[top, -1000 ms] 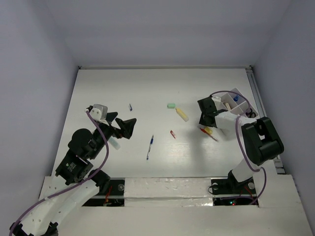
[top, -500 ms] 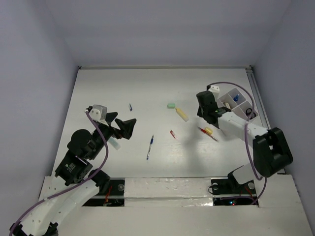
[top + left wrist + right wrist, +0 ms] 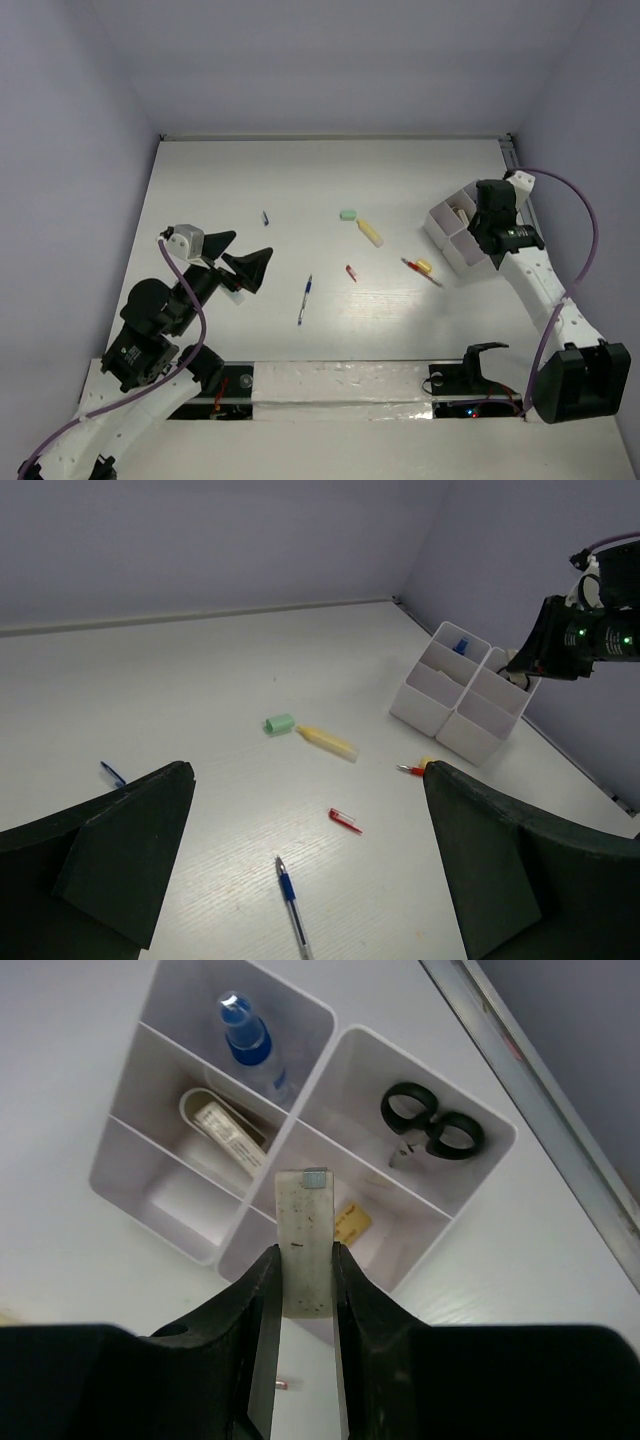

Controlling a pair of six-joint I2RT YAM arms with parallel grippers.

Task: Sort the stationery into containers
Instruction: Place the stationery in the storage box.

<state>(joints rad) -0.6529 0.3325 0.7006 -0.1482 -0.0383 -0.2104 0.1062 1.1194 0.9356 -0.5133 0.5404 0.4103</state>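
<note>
**Right gripper holds a white bar over the tray; left gripper idle and open**

The right gripper (image 3: 305, 1265) is clenched on a white bar (image 3: 304, 1215), probably an eraser, though its grey-tipped end makes that uncertain. In the right wrist view the bar hangs above the tray (image 3: 128, 1130), over the row of compartments that holds the scissors. Which compartment lies under it cannot be told.

Inside the tray, the scissors (image 3: 432, 1132) lie in one end compartment. A tan bit (image 3: 350, 1222) is in the compartment next to them. In the other row a blue-capped item (image 3: 245, 1040) fills the end compartment, and a pale eraser (image 3: 225, 1130) sits in the middle one.

The left gripper (image 3: 308, 780) hovers over the table's left side with its jaws spread wide and nothing between them. On the table (image 3: 300, 170) lie the pen (image 3: 305, 298), a red bit (image 3: 351, 272) and a small blue piece (image 3: 265, 217). The green eraser (image 3: 347, 214) touches the end of the marker (image 3: 371, 233). The pencil (image 3: 420, 268) lies near the tray.
</note>
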